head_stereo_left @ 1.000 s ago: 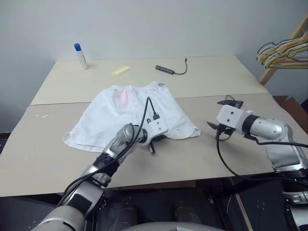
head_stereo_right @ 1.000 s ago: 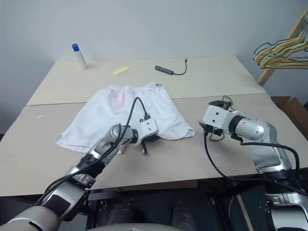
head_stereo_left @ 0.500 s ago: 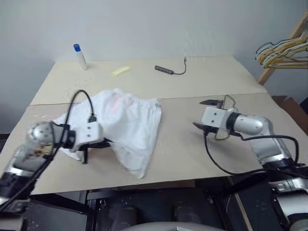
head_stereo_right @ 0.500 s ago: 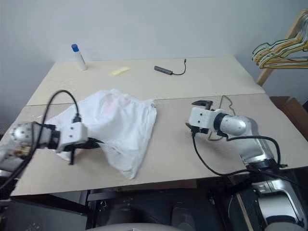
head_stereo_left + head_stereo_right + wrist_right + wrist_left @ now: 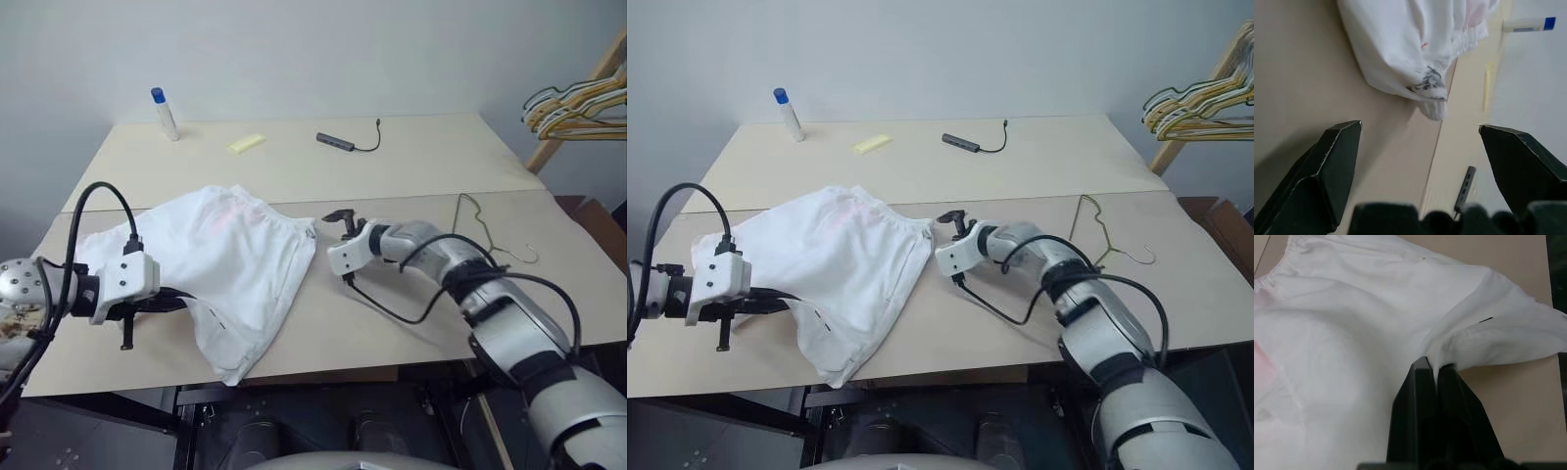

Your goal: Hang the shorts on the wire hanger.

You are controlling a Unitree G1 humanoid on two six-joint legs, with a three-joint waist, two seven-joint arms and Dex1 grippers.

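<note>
Shorts [image 5: 230,264] on table [image 5: 411,162], left of centre, one corner hanging over near edge. Left gripper [image 5: 1435,369] at shorts' left side, clamped on fold of cloth. Right gripper [image 5: 335,235] just right of shorts' waistband corner, apart from it, fingers spread. Wire hanger [image 5: 480,230] flat on table, right of right gripper. Bottle [image 5: 165,115] upright at far left corner; small pad [image 5: 246,144] right of it; adapter with cable [image 5: 343,143] further right, far centre. Bunch of hangers [image 5: 578,108] beyond table's right end, seemingly on leaning rack.
</note>
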